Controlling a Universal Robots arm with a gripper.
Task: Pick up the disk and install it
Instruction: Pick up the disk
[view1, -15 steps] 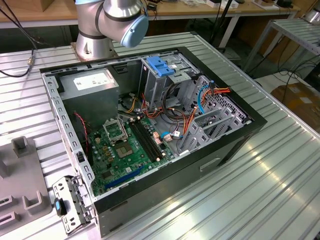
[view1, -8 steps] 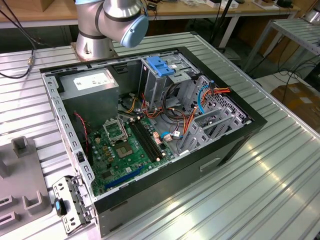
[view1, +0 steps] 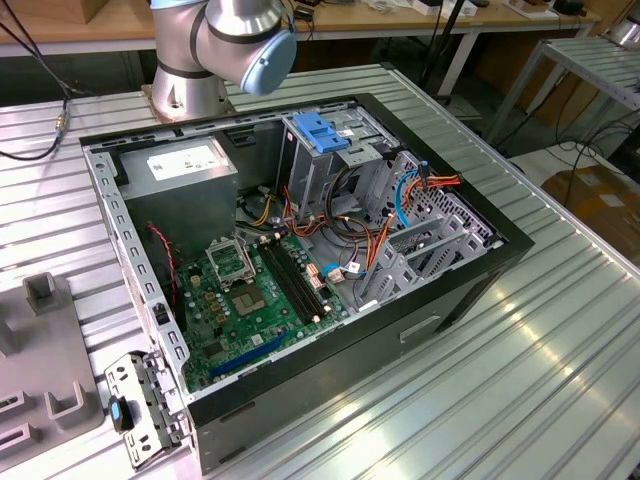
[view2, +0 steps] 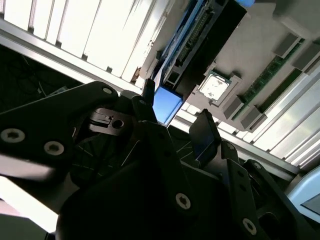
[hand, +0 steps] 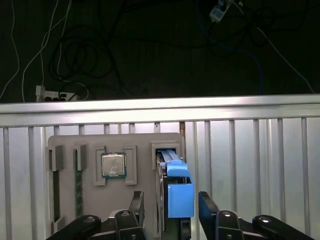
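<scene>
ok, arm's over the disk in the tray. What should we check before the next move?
1. The gripper open: ok, its fingers stand apart.
2. The disk between the fingers: ok, in both wrist views its blue end sits in the gap.
3. Disk seated in the grey tray: ok, on edge in its slot.
4. The processor clear of the fingers: ok, in its own pocket beside the disk, apart from them.
5. Bay free in the drive cage: cannot tell; in the exterior view the blue latch plate sits on top of it.
</scene>
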